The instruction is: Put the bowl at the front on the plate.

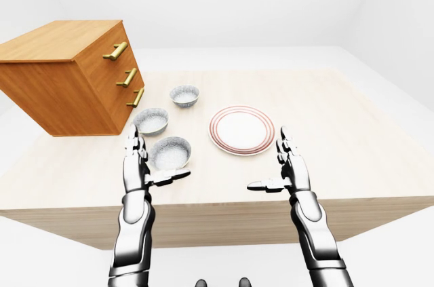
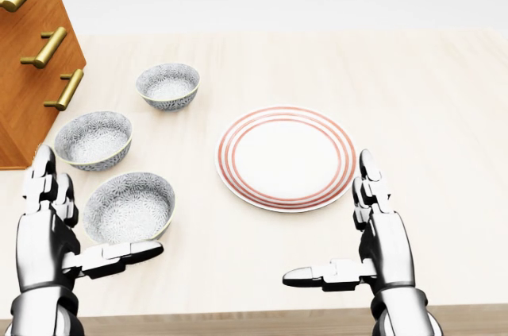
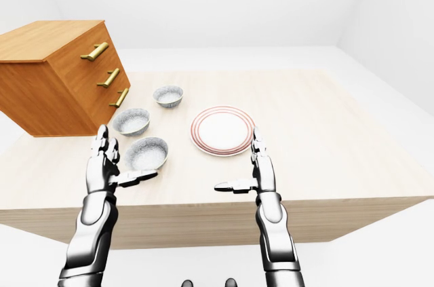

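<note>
A pale wooden counter carries three small patterned bowls, one plate and one wooden drawer chest.

The three bowls run in a slanting line at the left of the head view. The nearest bowl sits lowest in that view, just left of the plate and close to the counter's near edge. The middle bowl lies up and to the left of it, close by, and the far bowl higher still. All three stand upright and hold nothing. The plate, white with red rings round its rim, lies flat and bare, apart from every bowl.

The drawer chest stands at the left, with three brass handles down its face.

The left robot hand is held upright beside the nearest bowl, fingers spread, thumb stretched under the bowl's lower edge in the head view; whether it touches the bowl cannot be told. The right robot hand stands spread too, below and right of the plate, holding nothing.

The eye views show the chest's whole top, the counter's thick front edge and both silver forearms; the head view crops the chest to a corner.
</note>
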Tool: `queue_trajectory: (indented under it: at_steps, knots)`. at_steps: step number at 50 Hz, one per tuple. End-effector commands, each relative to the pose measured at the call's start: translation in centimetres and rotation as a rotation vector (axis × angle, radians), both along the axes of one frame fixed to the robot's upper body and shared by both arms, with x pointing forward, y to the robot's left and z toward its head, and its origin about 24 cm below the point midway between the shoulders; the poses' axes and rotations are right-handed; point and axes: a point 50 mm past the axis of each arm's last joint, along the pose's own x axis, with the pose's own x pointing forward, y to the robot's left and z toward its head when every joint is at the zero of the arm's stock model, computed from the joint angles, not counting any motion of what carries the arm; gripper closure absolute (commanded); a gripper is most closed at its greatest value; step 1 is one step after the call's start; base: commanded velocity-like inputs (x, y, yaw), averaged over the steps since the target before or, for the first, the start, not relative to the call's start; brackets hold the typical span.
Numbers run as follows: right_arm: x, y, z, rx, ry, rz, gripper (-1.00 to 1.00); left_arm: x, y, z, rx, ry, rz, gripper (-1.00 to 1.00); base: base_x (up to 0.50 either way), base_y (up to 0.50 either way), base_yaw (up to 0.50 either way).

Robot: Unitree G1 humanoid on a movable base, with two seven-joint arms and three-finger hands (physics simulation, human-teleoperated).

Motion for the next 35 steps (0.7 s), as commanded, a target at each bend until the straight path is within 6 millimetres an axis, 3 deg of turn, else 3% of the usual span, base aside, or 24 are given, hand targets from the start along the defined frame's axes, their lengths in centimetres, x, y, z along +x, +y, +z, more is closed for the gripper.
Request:
queue_trajectory:
  at_steps: [1, 10, 20, 35]
  knots:
    - [0.0, 0.0, 0.0, -0.005, 0.002, -0.002, -1.00, 0.0, 1.7, 1.0, -0.026, -0.018, 0.135, -1.00, 0.00, 0.00, 0.00]
    - [0.1, -0.1, -0.1, -0.004, 0.006, -0.008, -1.00, 0.2, 3.3, 1.7, -0.063, -0.047, 0.259, -1.00, 0.00, 0.00, 0.00]
    - [0.1, -0.1, -0.1, -0.003, 0.006, -0.011, -1.00, -1.3, 5.9, 4.5, -0.079, -0.173, 0.417, -1.00, 0.00, 0.00, 0.00]
    - [0.0, -0.1, -0.2, -0.006, 0.009, -0.018, -1.00, -4.2, 8.9, 5.1, -0.033, -0.206, 0.671, -1.00, 0.00, 0.00, 0.00]
